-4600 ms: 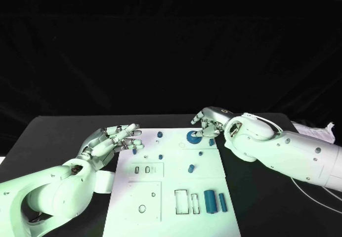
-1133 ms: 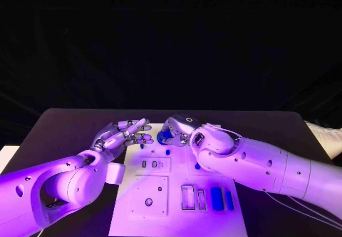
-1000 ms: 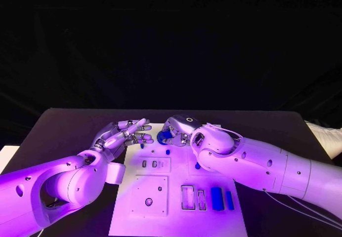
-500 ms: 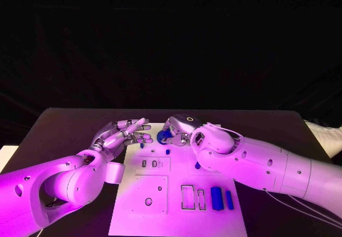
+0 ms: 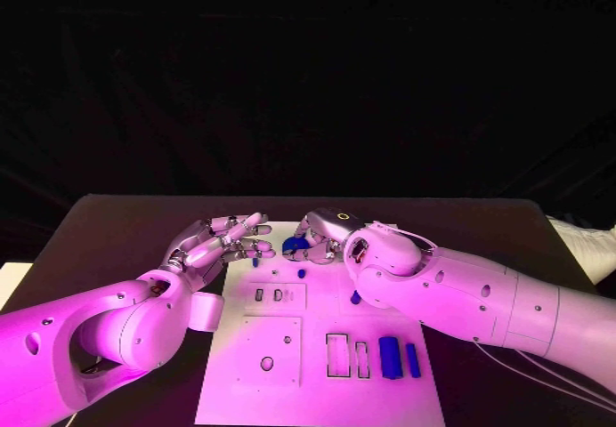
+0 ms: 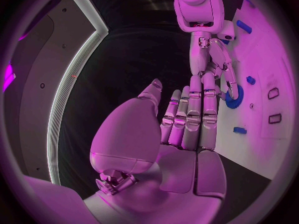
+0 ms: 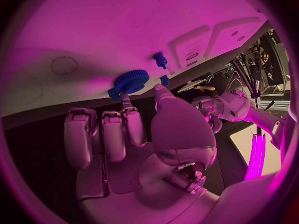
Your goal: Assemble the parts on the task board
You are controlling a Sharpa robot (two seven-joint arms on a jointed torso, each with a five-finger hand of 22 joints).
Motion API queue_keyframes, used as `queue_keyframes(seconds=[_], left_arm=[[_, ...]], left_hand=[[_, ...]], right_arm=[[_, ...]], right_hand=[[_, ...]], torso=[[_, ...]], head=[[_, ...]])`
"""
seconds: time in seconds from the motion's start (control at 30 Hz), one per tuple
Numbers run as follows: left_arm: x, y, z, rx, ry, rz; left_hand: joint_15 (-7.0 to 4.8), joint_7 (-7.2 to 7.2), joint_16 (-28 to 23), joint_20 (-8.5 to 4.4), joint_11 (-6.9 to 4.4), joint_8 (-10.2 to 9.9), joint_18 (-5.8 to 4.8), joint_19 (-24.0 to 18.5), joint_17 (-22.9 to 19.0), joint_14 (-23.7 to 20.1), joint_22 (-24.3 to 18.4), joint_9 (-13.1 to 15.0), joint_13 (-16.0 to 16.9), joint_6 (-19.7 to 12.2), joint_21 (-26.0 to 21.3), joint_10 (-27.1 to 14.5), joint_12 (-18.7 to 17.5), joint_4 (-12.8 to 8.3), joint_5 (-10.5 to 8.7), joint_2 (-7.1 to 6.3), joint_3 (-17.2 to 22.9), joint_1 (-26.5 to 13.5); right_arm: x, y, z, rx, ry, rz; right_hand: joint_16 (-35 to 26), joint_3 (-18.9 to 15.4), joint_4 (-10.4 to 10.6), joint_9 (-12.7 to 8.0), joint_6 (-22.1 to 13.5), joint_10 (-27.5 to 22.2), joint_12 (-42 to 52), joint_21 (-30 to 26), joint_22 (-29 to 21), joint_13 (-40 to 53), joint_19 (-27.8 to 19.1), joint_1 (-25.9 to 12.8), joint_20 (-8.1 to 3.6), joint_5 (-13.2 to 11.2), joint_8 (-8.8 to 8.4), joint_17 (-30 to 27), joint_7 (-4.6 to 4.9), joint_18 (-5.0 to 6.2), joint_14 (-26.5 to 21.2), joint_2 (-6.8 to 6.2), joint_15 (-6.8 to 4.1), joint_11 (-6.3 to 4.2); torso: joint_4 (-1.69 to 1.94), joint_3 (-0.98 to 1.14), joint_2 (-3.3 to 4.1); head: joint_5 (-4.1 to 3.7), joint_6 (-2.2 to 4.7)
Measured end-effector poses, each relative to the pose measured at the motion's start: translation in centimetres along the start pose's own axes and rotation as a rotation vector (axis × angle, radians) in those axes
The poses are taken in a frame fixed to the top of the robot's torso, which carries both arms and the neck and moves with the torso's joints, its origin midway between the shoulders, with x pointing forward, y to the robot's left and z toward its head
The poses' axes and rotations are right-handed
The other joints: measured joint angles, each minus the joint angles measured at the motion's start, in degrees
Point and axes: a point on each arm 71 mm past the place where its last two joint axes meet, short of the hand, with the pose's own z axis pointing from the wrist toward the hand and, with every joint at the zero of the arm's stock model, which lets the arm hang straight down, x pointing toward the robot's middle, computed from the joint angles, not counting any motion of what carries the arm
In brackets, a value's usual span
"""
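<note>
My right hand (image 5: 324,238) pinches a blue gear (image 5: 296,245) just over the far middle part of the white task board (image 5: 321,311). In the right wrist view the gear (image 7: 129,81) sits between a fingertip and the thumb, close to a small blue peg (image 7: 160,59) standing in the board (image 7: 124,25). My left hand (image 5: 215,242) hovers at the board's far left edge, fingers stretched out and holding nothing. Its wrist view shows those fingers (image 6: 190,117) pointing toward the right hand (image 6: 211,55) and the gear (image 6: 233,102).
Two blue cylinders (image 5: 389,358) (image 5: 412,360) lie side by side on the board's near right part, beside rectangular slots (image 5: 336,354). A small blue piece (image 5: 356,298) and another (image 5: 302,273) rest mid-board. Black table (image 5: 116,231) surrounds the board.
The right hand has carried the gear from the board's far right area to the middle of its far part, beside the left hand. Over the last second both hands hardly moved.
</note>
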Motion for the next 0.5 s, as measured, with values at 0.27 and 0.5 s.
queue_keyframes(seconds=[0.27,0.5], left_arm=[[-0.06,-0.03,-0.07,0.0,-0.001,0.001],[-0.11,-0.06,-0.12,-0.001,-0.002,0.001]], left_hand=[[0.0,0.0,0.0,0.0,0.0,0.0,0.0,0.0,0.0,0.0,0.0,0.0,0.0,0.0,0.0,0.0,0.0,0.0,0.0,0.0,0.0,0.0],[0.0,0.0,0.0,0.0,0.0,0.0,0.0,0.0,0.0,0.0,-0.1,0.0,0.0,0.0,0.0,0.0,0.0,-0.2,0.0,0.0,-0.2,0.0]], right_arm=[[-0.13,-0.19,0.04,0.01,0.015,0.014],[-0.11,-0.87,-0.48,0.012,-0.036,0.045]], right_hand=[[0.0,-0.3,0.3,0.0,0.4,0.0,0.2,0.0,0.0,0.0,0.0,0.8,0.0,1.6,0.06,0.0,-0.37,0.0,0.0,0.72,0.0,0.0],[0.3,-0.6,-0.8,0.5,0.9,0.0,0.8,0.4,0.0,0.0,0.0,4.4,0.0,5.2,0.38,0.0,-0.25,-0.63,0.0,0.76,0.0,0.0]], torso=[[-0.03,0.0,-0.01],[-0.02,0.0,-0.01]], head=[[-0.08,-0.18],[-0.24,-0.06]])
